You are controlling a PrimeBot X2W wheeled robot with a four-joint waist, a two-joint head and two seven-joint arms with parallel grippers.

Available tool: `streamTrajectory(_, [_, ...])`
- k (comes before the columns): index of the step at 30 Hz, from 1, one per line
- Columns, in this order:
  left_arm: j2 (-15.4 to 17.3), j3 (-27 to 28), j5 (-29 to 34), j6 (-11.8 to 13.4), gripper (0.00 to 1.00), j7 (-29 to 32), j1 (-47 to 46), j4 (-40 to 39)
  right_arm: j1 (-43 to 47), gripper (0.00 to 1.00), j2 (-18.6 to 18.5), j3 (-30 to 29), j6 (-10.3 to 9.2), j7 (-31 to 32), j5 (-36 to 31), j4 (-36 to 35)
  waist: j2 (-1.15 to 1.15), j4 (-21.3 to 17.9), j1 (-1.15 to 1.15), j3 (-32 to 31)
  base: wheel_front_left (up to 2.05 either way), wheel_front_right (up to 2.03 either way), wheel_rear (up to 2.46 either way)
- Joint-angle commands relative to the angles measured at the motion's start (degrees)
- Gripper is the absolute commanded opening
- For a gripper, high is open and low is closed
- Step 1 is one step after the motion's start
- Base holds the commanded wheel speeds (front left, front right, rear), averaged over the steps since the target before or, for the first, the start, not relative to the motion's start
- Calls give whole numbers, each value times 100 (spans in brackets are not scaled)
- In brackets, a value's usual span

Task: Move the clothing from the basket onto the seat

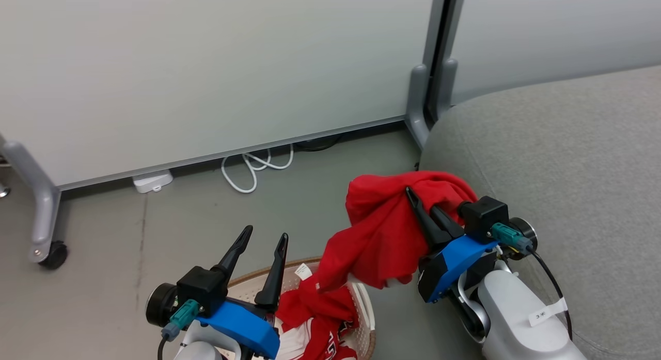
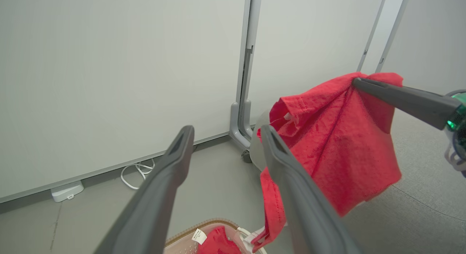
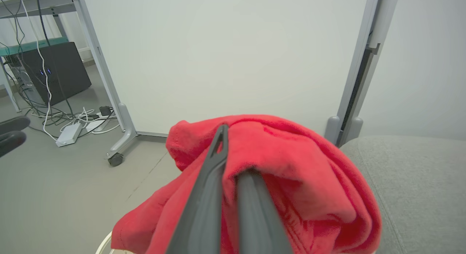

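The right gripper (image 1: 413, 197) has its jaws clenched on a bunched fold of one red garment (image 1: 382, 231), held up in the air between the basket (image 1: 248, 276) and the grey sofa (image 1: 568, 153). The left gripper (image 1: 265, 233) hovers over the basket with its jaws spread and nothing between them. A second garment (image 1: 315, 324), red with white stripes, lies in the basket.

To my eye the carry to the sofa is under way. The cloth's loose tail droops low on the basket side, so I would raise it first, until the tail clears the rim. Then I would swing it right, past the sofa's rounded edge and well over the cushion, before letting go. Dropped at the edge, soft fabric like this would likely slide to the floor.

The left wrist view shows what the head view hides. The garment hangs as a broad sheet from the right fingers, and a narrow strip trails down beside the basket's white handle (image 2: 244, 232); I cannot tell if it touches. The right wrist view gives the landing side, with sofa fabric just right of the cloth. It also shows a black box (image 3: 60, 73) and cables (image 3: 54, 115) off to the far left.
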Motion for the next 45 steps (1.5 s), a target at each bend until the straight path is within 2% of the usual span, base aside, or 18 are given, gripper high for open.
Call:
streamTrajectory(1, [-4, -26, -18, -7, 100, -15, 18, -30, 72, 0, -13, -7, 1, -20, -2, -6, 0, -175, 0, 20, 0, 0, 0])
streamTrajectory(7, [-8, -61, -34, -8, 100, -15, -4, -50, 36, 0, -13, -5, 1, -20, -19, -4, 0, -570, 0, 43, 0, 0, 0])
streamTrajectory(19, [12, -92, -22, -8, 100, -15, -85, -117, 60, 0, -12, -66, 1, -20, -47, -61, 0, -1690, 0, 123, 0, 0, 0])
streamTrajectory(29, [38, -94, -23, -8, 100, -16, -42, -124, 193, 0, -11, -144, 1, -20, -96, -158, 0, -2367, 0, 139, 0, 0, 0])
streamTrajectory(35, [14, -108, -29, -8, 100, -15, 36, -106, 265, 0, -11, -189, 1, -19, -115, -149, 0, -2556, 0, 75, 0, 0, 0])
streamTrajectory(45, [52, -126, 16, -8, 100, -15, 36, -154, 316, 0, -11, -221, 1, -20, -50, -231, 0, -2608, 0, 146, 0, 0, 0])
